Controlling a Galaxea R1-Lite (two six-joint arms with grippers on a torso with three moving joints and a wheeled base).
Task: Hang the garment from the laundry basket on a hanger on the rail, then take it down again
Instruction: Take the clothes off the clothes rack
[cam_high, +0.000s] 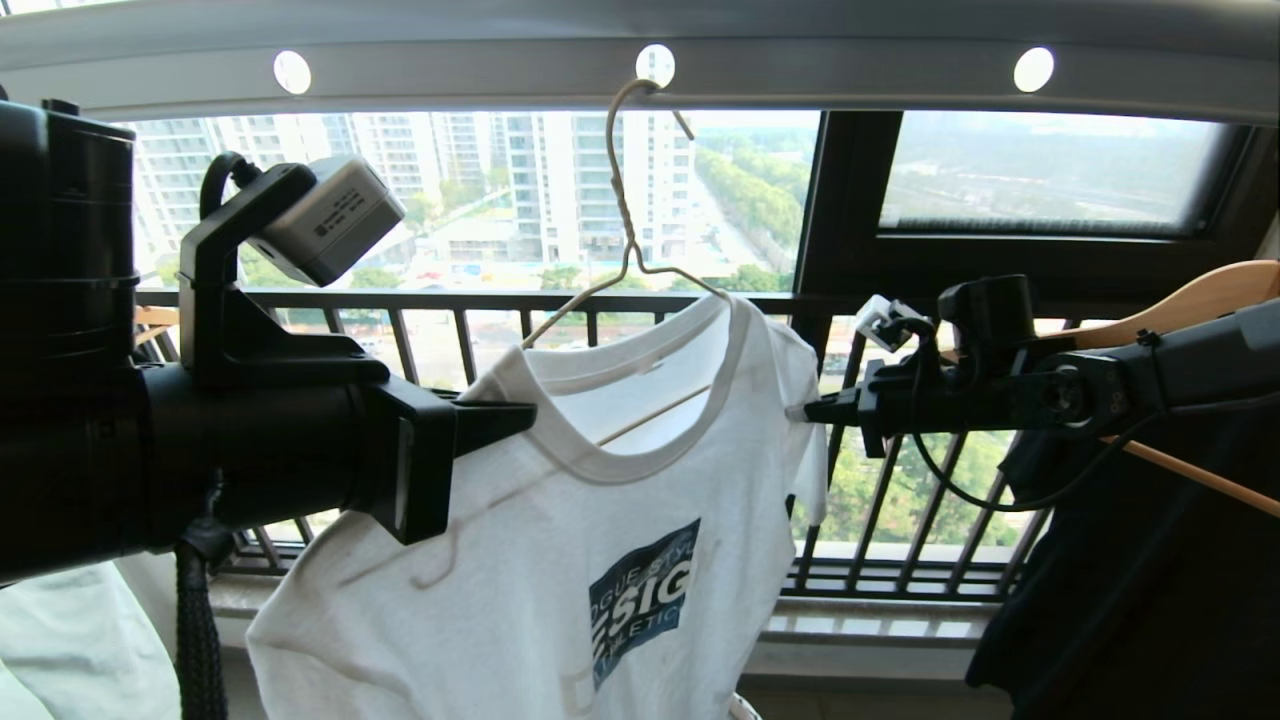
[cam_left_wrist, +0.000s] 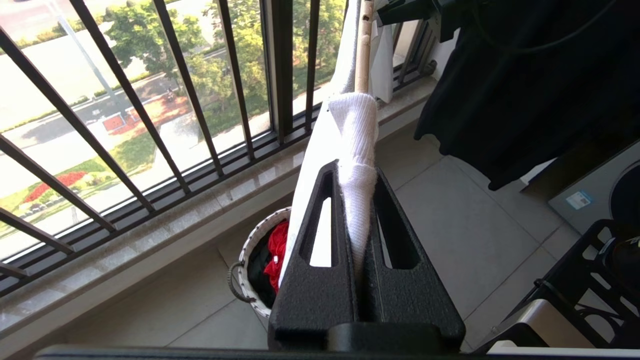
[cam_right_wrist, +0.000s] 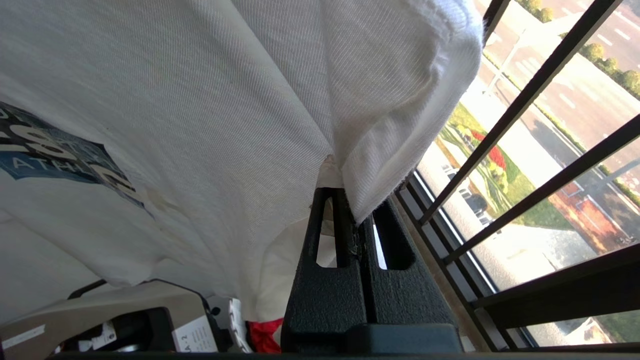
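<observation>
The left gripper (cam_high: 520, 418), black with slotted wedge-shaped fingers, reaches in level from the left side of the head view. Its fingers (cam_left_wrist: 320, 250) are pressed together with a bunched fold of the white short-sleeved T-shirt (cam_high: 560, 560) pinched between them, at the shoulder of the shirt beside the greyish ribbed neckband. Straight beyond its fingertips runs a pale hanger bar (cam_left_wrist: 364, 47) with the shirt draped over it. Below this gripper, on the grey tiled floor (cam_left_wrist: 450, 215), stands the small round white woven laundry basket (cam_left_wrist: 252, 240), with a red cloth (cam_left_wrist: 277, 255) inside.

Between the two grippers the T-shirt, with its dark blue square chest print, hangs on the thin cream-white wire hanger (cam_high: 625, 250). The hanger's long neck rises above both grippers and its hook sits in a round hole of the long grey metal overhead rail (cam_high: 800, 70). The hanger tilts, its left end lower.

The right gripper (cam_high: 812, 410) comes in level from the right, its fingers (cam_right_wrist: 345, 235) closed tight on the edge of the shirt's other shoulder, by the sleeve. Behind both grippers stands the black barred window railing (cam_high: 600, 300). Behind the right arm hangs a black shirt (cam_high: 1130, 580) on a thicker wooden hanger (cam_high: 1190, 300).
</observation>
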